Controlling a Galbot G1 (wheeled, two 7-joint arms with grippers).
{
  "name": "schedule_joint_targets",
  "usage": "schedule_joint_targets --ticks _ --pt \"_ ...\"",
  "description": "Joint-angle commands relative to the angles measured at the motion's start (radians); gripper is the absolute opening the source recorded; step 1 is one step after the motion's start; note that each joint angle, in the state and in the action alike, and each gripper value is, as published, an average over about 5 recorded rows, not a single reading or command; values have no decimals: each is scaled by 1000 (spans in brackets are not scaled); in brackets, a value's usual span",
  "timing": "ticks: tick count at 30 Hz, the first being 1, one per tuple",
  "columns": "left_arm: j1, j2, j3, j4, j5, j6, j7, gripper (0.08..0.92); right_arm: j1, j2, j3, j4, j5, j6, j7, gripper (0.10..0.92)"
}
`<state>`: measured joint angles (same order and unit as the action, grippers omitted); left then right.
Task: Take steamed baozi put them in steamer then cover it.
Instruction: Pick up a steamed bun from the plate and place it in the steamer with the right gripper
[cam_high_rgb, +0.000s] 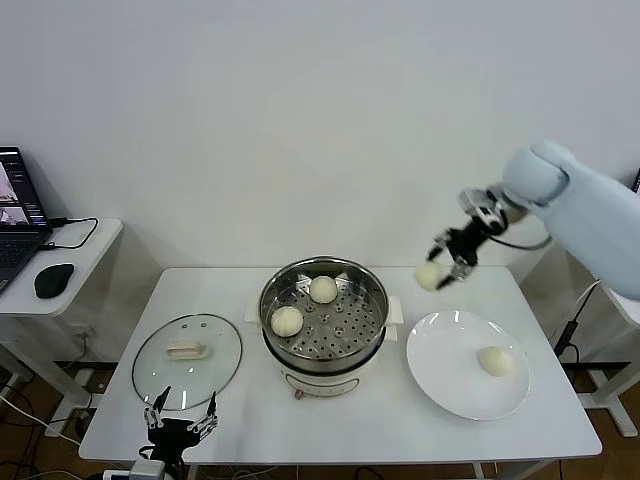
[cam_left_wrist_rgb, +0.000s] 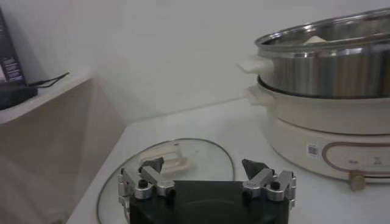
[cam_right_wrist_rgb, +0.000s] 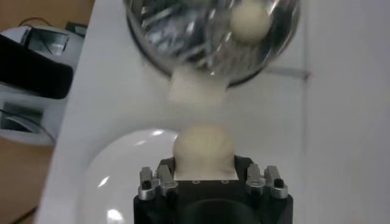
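My right gripper (cam_high_rgb: 441, 268) hangs in the air between the steamer (cam_high_rgb: 340, 332) and the white plate (cam_high_rgb: 450, 388), shut on a cream-white baozi (cam_high_rgb: 429, 277). In the right wrist view that baozi (cam_right_wrist_rgb: 204, 148) fills the jaws of the gripper (cam_right_wrist_rgb: 204, 175), with the steamer (cam_right_wrist_rgb: 177, 36) ahead. Two baozi (cam_high_rgb: 322, 289) (cam_high_rgb: 287, 320) lie on the steamer's perforated tray. One more baozi (cam_high_rgb: 495, 360) rests on the plate. My left gripper (cam_high_rgb: 181, 415) stands open and empty at the table's front left, just in front of the glass lid (cam_high_rgb: 187, 358).
The glass lid (cam_left_wrist_rgb: 177, 159) lies flat on the table left of the steamer (cam_left_wrist_rgb: 329, 73). A side desk with a laptop (cam_high_rgb: 15, 220) and a mouse (cam_high_rgb: 53, 279) stands at the far left. The table edge runs close to my left gripper (cam_left_wrist_rgb: 207, 181).
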<state>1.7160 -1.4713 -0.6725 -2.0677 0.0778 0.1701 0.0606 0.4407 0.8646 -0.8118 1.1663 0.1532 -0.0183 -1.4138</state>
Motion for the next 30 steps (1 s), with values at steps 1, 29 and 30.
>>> schedule_joint_targets --ticks 1,29,30 --pt "0 2 -12 9 2 -4 -3 823 123 265 -34 -117 -7 357 6 602" --pt "-13 -24 -43 -21 -13 -7 -6 823 -44 340 -232 241 -400 593 134 602" --pt "-13 -24 -43 -20 -13 -7 -6 823 -53 344 -229 240 -419 598 138 602"
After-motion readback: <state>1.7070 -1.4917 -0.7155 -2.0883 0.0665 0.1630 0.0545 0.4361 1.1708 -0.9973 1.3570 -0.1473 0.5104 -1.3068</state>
